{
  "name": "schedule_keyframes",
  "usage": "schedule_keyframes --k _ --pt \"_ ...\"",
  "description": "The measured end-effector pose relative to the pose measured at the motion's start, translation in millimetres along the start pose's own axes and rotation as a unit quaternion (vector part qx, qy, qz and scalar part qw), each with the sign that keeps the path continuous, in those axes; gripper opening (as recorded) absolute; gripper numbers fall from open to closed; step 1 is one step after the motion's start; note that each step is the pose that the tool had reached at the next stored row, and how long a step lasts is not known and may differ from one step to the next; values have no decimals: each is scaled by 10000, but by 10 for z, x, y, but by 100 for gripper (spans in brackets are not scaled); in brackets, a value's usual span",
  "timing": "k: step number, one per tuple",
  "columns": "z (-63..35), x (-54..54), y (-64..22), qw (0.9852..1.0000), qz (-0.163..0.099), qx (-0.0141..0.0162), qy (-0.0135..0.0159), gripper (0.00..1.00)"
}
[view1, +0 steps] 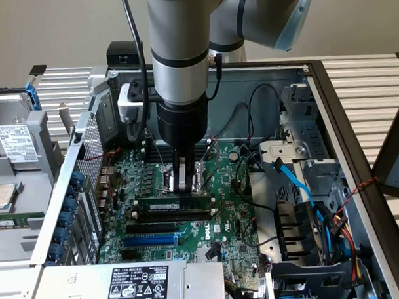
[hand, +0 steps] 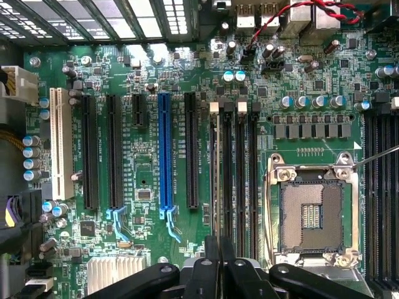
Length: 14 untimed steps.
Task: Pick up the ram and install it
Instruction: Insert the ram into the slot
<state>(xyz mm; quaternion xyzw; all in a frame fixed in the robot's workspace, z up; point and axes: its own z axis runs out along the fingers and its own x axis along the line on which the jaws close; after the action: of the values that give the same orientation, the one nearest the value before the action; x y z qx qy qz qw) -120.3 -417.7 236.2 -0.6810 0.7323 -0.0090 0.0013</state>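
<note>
Here the tool [view1: 185,187] is clamped on the ram [view1: 161,205], a thin green stick on edge. Its length runs along the black slots [view1: 164,227].

Bright, even light (some glare)

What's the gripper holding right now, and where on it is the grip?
The ram, pinched by the shut gripper on its upper long edge, near mid-length.
</note>
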Motion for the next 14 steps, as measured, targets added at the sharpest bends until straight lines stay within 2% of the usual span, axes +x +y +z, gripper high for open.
schedule_keyframes --k 3,14 --pt "6 0 4 10000 0 23 9 12" --pt "7 0 4 10000 -73 24 7 12"
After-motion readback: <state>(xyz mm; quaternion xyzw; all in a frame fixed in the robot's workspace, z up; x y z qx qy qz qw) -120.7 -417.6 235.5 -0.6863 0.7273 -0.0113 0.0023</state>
